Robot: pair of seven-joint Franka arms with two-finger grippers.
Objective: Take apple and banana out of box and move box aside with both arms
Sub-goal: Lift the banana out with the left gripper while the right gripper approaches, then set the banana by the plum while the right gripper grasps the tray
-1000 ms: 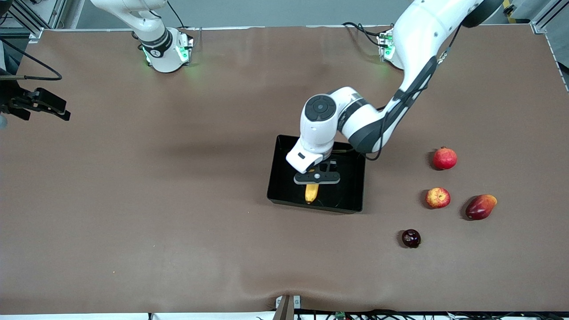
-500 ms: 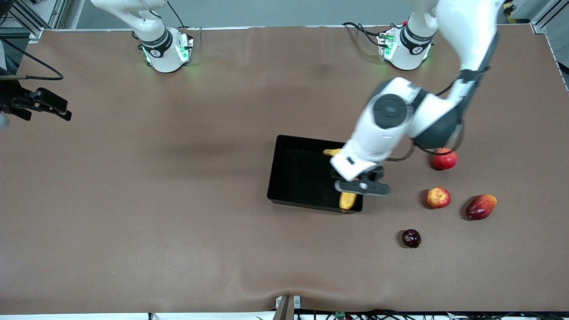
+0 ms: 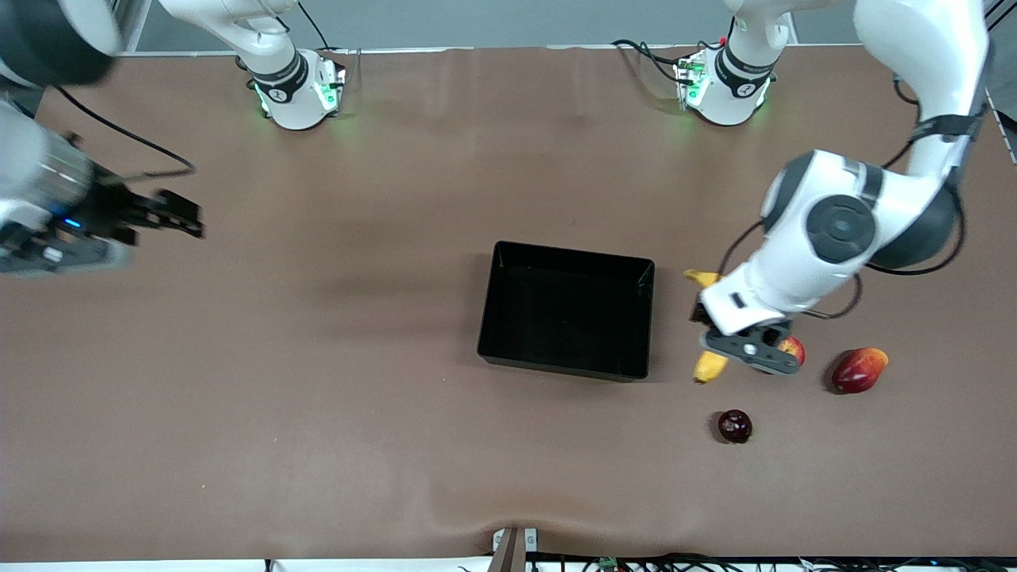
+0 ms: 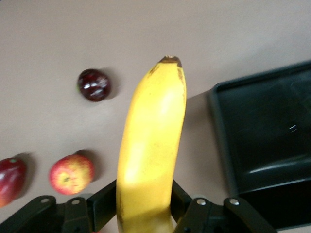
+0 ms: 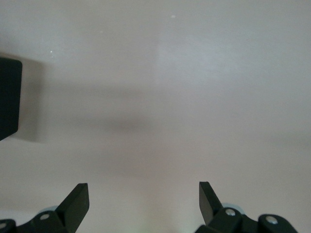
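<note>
Yellow banana [image 4: 150,150], one; one tray [image 3: 508,318].

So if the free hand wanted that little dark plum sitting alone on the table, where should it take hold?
Probably straight from above, fingers closing on the two sides of its widest middle. The plum is small and round, resting on the table with bare cloth all around it and nothing touching it. The right hand is open over the table's right-arm end.

- Banana [image 3: 709,365], long, yellow, is up in the air, frame's right of the tray.
- Apple [image 4: 71,174], red-yellow, sits on the table, mid-right.
- Black tray [image 3: 508,318], centre frame, empty.
</note>
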